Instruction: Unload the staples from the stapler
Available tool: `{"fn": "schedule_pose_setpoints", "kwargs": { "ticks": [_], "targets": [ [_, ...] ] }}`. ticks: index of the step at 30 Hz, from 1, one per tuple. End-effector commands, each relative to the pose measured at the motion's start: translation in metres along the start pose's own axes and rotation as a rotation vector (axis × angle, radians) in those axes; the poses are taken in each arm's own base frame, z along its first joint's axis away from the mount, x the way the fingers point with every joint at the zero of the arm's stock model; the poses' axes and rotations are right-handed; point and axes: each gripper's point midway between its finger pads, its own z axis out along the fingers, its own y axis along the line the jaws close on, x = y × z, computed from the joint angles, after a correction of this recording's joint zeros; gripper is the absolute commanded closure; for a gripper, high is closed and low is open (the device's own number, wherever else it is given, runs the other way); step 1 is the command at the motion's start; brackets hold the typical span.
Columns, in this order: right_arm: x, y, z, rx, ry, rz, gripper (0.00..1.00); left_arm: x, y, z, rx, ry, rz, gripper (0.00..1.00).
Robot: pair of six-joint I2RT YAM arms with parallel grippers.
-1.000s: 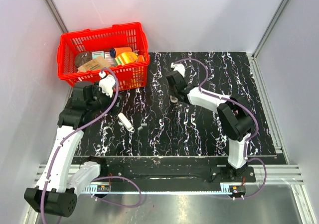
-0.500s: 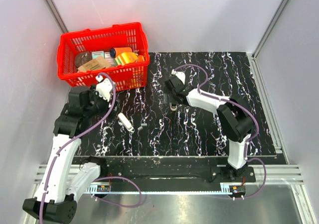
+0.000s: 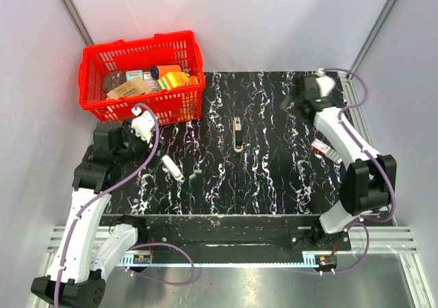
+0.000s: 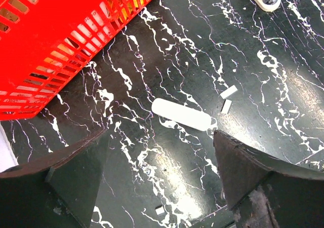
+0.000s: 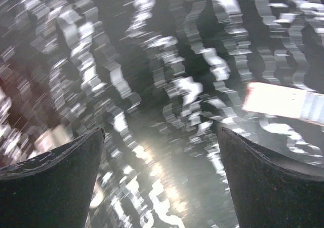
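Looking down from the top: spotted the stapler (image 3: 237,133) lying flat on the black marbled surface (image 3: 274,178), pretty much dead centre, long side pointing away from the arm bases. Held by neither arm and well apart from both.

Also got a red basket (image 3: 102,103) stuffed with odds and ends at the far left, a white oblong piece (image 3: 172,167) between the left arm and the stapler, a small dark bit (image 3: 196,174) just beside that, and a little red-and-white box (image 3: 321,147) over on the right, close by the right arm.

Checked the left wrist view: left fingers (image 4: 76,172) spread wide, gripping nothing, hanging above the white oblong piece and two tiny white bits (image 4: 229,91) near it.

Fair warning on the right wrist view, badly smeared. Can make out the right fingers (image 5: 268,177) wide apart, nothing in between, just marbled surface below plus a pale blurry block (image 5: 283,102) at the right edge. Can't tell what that is. From the top, placed up over the far right part of the surface.
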Motion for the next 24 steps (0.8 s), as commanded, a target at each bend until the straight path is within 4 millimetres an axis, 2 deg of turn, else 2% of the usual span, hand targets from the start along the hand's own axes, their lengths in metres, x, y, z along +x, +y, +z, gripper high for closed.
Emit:
{"fn": "schedule_pose_setpoints", "kwargs": {
  "ticks": [1,4,8,15,24],
  "targets": [
    [0.014,-0.113,0.020,0.302,0.113,0.168,0.00,-0.004,0.000,0.005,0.018,-0.015,0.009,0.11],
    [0.019,-0.164,0.035,0.387,0.158,0.288,0.01,-0.005,-0.001,0.009,0.032,-0.014,0.012,0.11],
    [0.022,-0.205,0.045,0.463,0.197,0.382,0.01,-0.005,-0.002,0.012,0.043,-0.010,0.014,0.11],
    [0.015,-0.242,0.052,0.548,0.202,0.476,0.01,-0.004,-0.004,0.014,0.064,-0.007,0.015,0.10],
    [0.019,-0.259,0.076,0.604,0.211,0.522,0.01,-0.002,-0.006,0.016,0.069,-0.006,0.015,0.10]
  ]
}}
